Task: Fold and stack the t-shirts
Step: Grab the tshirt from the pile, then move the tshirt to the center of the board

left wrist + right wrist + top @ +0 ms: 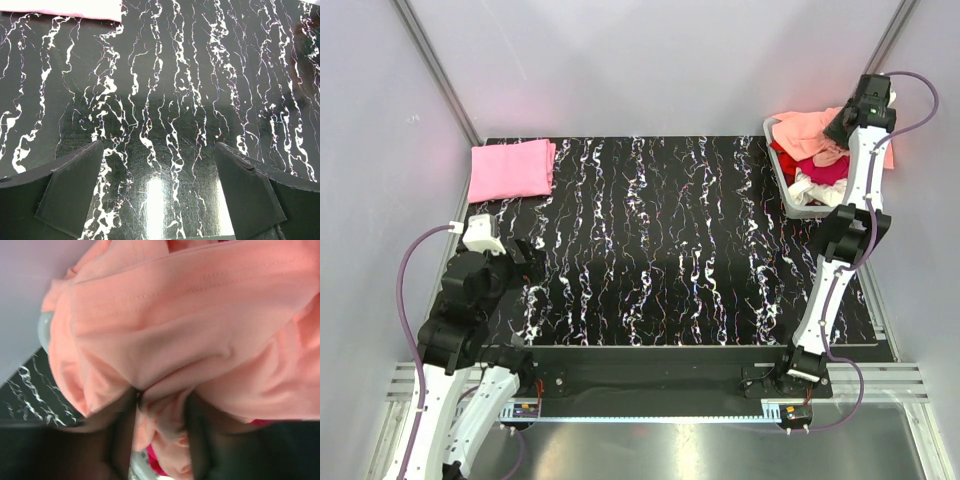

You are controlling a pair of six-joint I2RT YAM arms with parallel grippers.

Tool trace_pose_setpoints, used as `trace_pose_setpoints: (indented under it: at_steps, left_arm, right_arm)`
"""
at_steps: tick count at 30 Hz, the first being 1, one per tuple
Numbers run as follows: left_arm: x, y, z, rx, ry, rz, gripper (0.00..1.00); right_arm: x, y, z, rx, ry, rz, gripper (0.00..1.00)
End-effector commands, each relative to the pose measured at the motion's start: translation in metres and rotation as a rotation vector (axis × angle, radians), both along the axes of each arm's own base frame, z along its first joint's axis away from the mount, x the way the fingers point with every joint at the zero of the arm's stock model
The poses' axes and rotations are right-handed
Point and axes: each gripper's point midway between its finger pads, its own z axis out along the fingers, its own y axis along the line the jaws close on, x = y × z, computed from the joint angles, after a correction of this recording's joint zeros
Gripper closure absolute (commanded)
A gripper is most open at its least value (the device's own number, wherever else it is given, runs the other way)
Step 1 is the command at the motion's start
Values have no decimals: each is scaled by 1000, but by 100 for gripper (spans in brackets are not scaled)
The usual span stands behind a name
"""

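Right end effector [161,434], partly closed, seems to pinch a fold of the salmon-orange cotton t-shirt [200,325] heaped straight ahead in the white slatted plastic basket [786,192], far right of the black marbled bench [670,250]; left end effector [160,192], wide open and empty, hangs well apart.

soft cloth t-shirts [810,130], glossy tbl [670,230], plastic basket [785,190]

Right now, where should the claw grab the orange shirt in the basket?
Pinch a raised fold of the orange shirt, coming in at a slant from above. It lies crumpled on top in the basket, so its ridges stick up. The right claw has one such fold between its fingers.
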Motion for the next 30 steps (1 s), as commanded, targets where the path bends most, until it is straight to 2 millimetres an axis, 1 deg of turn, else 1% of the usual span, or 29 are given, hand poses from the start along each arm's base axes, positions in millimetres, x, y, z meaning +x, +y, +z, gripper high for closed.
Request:
trace_pose_setpoints:
  at_steps: [1, 2, 3, 4, 6, 7, 8, 9, 10, 11, 12, 13, 14, 15, 16, 17, 18, 19, 20, 21, 22, 23, 24, 25, 26, 27, 28, 29, 30]
  left_arm:
    - [7, -3, 8, -1, -37, -16, 1]
    - [7, -3, 8, -2, -38, -16, 1]
    - [7, -3, 8, -1, -38, -15, 1]
    - [6, -2, 9, -1, -41, -13, 1]
    - [6, -2, 10, -2, -45, -13, 1]
    - [6, -2, 10, -3, -47, -13, 1]
    - [6, -2, 10, -2, -46, -13, 1]
    - [6, -2, 10, -2, -48, -10, 1]
    - [5, -1, 11, -3, -51, -8, 1]
    - [5, -1, 10, -3, -51, -8, 1]
    - [5, -1, 11, -4, -55, -7, 1]
    - [5, 0, 11, -3, -54, -2, 1]
    - [5, 0, 11, -3, -56, 1, 1]
    - [4, 1, 11, -3, -54, 6, 1]
    - [5, 1, 11, -3, -54, 8, 1]
    - [5, 2, 11, -2, -53, 9, 1]
    - [5, 2, 10, -2, -51, 9, 1]
    - [5, 2, 11, 0, -52, 10, 1]
    - [5, 2, 10, -1, -50, 9, 1]
    - [5, 2, 10, -1, -48, 9, 1]
    - [5, 2, 10, -1, -50, 9, 1]
    - [5, 2, 10, -1, -50, 9, 1]
    - [5, 2, 10, -1, -49, 11, 1]
    - [5, 2, 11, 0, -52, 13, 1]
    - [5, 2, 10, -1, -49, 14, 1]
    - [5, 3, 10, 0, -49, 17, 1]
    - [4, 3, 11, 0, -53, 18, 1]
    - [4, 4, 11, 1, -52, 20, 1]
    - [4, 4, 11, 2, -52, 21, 1]
  right_arm:
    - [9, 11, 28, 31, -92, 56, 66]
    - [10, 16, 31, 43, -106, 85, 88]
    - [10, 21, 34, 59, -113, 104, 96]
    - [7, 25, 45, 65, -130, 116, 100]
    - [4, 35, 61, 67, -159, 141, 100]
    - [-1, 43, 82, 59, -194, 159, 100]
    - [-2, 57, 96, 51, -218, 190, 100]
    - [-4, 76, 111, 70, -248, 240, 100]
    - [-13, 94, 143, 70, -312, 289, 100]
    - [-19, 114, 162, 73, -348, 337, 100]
    - [-26, 160, 181, 93, -386, 436, 100]
    - [-43, 185, 221, 88, -474, 501, 100]
    - [-56, 212, 240, 109, -520, 567, 100]
    - [-70, 244, 259, 148, -563, 647, 100]
    - [-95, 272, 288, 176, -628, 721, 100]
    - [-108, 286, 311, 219, -688, 761, 100]
    - [-123, 298, 325, 263, -719, 815, 100]
    - [-139, 300, 342, 286, -755, 826, 100]
    - [-144, 300, 348, 292, -770, 824, 100]
    - [-142, 293, 344, 272, -757, 779, 98]
    - [-149, 285, 342, 232, -745, 748, 97]
    - [-147, 276, 332, 208, -715, 700, 96]
    - [-140, 255, 319, 171, -677, 588, 94]
    - [-138, 236, 283, 165, -575, 508, 83]
    - [-134, 219, 260, 159, -513, 414, 15]
    - [-133, 216, 234, 177, -444, 401, 1]
    - [-133, 218, 174, 211, -274, 397, 0]
    - [-137, 215, 144, 218, -177, 375, 0]
    - [-144, 215, 101, 236, -43, 364, 0]
